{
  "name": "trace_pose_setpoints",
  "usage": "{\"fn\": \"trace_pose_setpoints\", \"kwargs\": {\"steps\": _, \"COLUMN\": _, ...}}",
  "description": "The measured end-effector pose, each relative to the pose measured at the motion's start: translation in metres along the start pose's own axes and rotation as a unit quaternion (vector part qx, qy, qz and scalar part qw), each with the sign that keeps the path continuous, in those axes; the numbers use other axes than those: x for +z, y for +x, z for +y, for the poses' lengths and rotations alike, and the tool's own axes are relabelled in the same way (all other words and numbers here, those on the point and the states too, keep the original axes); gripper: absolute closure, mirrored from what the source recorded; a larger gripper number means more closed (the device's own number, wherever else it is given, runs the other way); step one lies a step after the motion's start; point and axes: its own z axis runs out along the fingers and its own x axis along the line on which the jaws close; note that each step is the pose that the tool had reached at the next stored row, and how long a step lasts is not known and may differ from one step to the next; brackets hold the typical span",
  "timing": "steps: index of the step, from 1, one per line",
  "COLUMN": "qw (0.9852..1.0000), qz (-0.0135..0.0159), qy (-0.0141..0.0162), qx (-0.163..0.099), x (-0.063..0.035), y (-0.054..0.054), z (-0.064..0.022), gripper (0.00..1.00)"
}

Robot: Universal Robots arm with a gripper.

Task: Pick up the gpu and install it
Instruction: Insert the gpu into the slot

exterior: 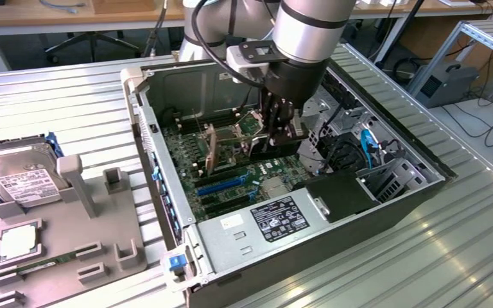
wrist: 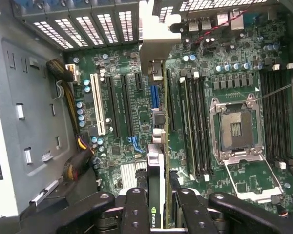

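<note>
gpu (wrist: 155,165) sits edge-on, clamped in the end effector (wrist: 158,195) above the motherboard (wrist: 117,112); meeting the board askew, a push could crack it or bend its bracket (wrist: 154,44).

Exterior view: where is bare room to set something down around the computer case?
Bare table lies on the exterior view's right of the case, and on its left beyond the grey tray. Crowded: the tray, with its hard drive, and inside the case, where the gripper holds the gpu.
</note>
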Motion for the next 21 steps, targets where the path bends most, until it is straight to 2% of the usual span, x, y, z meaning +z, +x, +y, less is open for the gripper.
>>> {"fn": "trace_pose_setpoints", "kwargs": {"steps": 2, "qw": 0.9999, "qz": 0.0001, "qy": -0.0002, "qx": -0.01, "x": 0.0001, "y": -0.001, "z": 0.0002, "gripper": 0.73}}
{"fn": "trace_pose_setpoints", "kwargs": {"steps": 10, "qw": 0.9999, "qz": 0.0, "qy": -0.0003, "qx": -0.011, "x": 0.0011, "y": -0.001, "z": 0.001, "gripper": 0.73}}
{"fn": "trace_pose_setpoints", "kwargs": {"steps": 20, "qw": 0.9999, "qz": -0.0001, "qy": -0.0002, "qx": -0.011, "x": 0.0039, "y": -0.003, "z": 0.0118, "gripper": 0.73}}
{"fn": "trace_pose_setpoints", "kwargs": {"steps": 21, "qw": 0.9999, "qz": 0.0, "qy": -0.0003, "qx": -0.011, "x": 0.0087, "y": -0.003, "z": 0.0149, "gripper": 0.73}}
